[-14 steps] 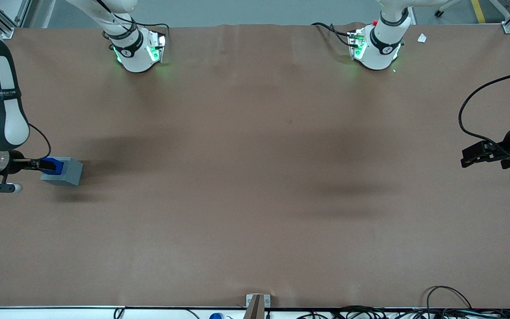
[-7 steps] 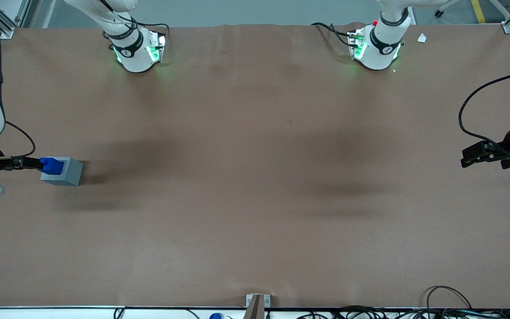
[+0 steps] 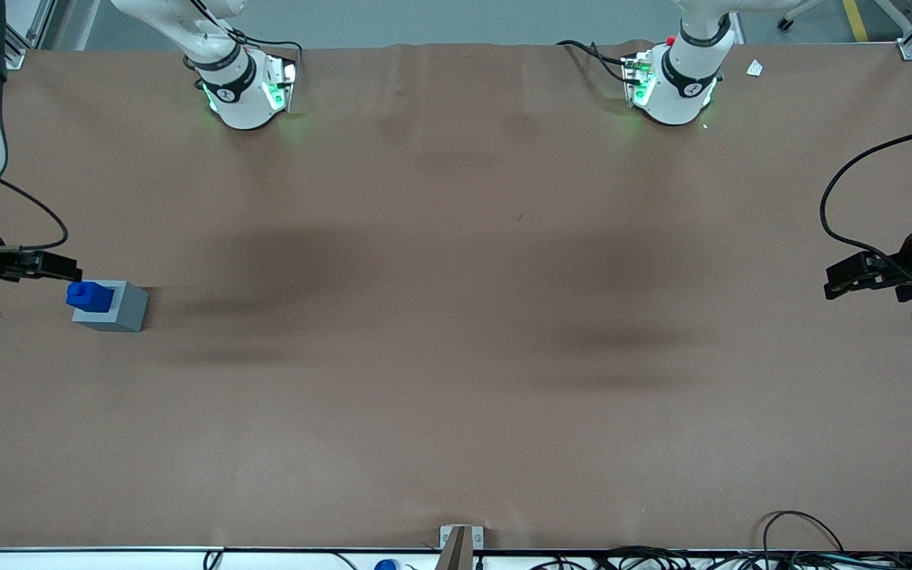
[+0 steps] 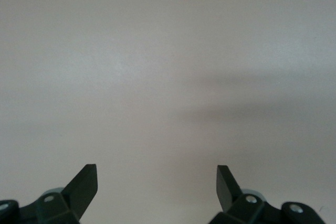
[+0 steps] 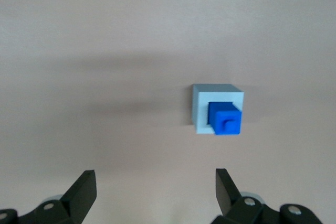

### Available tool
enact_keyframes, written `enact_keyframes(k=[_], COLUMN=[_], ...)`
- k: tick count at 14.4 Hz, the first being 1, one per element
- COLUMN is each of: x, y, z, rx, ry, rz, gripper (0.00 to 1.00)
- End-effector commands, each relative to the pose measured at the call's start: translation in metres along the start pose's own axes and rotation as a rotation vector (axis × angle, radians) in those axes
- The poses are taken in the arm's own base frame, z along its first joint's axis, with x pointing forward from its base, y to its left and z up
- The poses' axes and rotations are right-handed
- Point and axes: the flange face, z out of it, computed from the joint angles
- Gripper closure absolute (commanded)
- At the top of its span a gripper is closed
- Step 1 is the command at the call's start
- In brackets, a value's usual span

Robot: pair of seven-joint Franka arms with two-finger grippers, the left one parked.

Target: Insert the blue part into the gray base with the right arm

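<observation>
Blue part (image 3: 89, 295) seated upright in gray base (image 3: 117, 309), near table (image 3: 456, 356) edge. Hand (image 3: 68, 269) above, spread wide, empty.

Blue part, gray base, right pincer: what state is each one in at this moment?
Blue part: seated upright in the base's socket, knob up, free of any grip.
Gray base: resting on the table, socket filled by the blue part.
Right pincer: open, holding nothing, raised above the base and clear of both pieces.
</observation>
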Motion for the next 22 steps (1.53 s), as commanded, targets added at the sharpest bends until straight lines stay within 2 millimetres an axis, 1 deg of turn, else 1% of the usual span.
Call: enact_keyframes(k=[1,4,5,6,8,10,14,22], x=[-0.029,-0.049,-0.055,-0.06,-0.067,-0.069,-0.068,-0.072], y=[-0.033,-0.054,-0.06,-0.062,-0.059,-0.058,-0.061,-0.061], z=[-0.04,-0.072,-0.08,-0.083,-0.086,-0.086,-0.082,-0.089], rx=[0.006,0.012,0.033,0.058,0.08,0.084,0.082,0.072], ry=[0.049,0.111,0.126,0.137,0.16,0.155,0.138,0.127], rz=[0.02,-0.019,-0.027,-0.027,-0.02,0.026,0.029,0.025], gripper=[0.0,0.0,0.0,0.0,0.0,0.0,0.0,0.0])
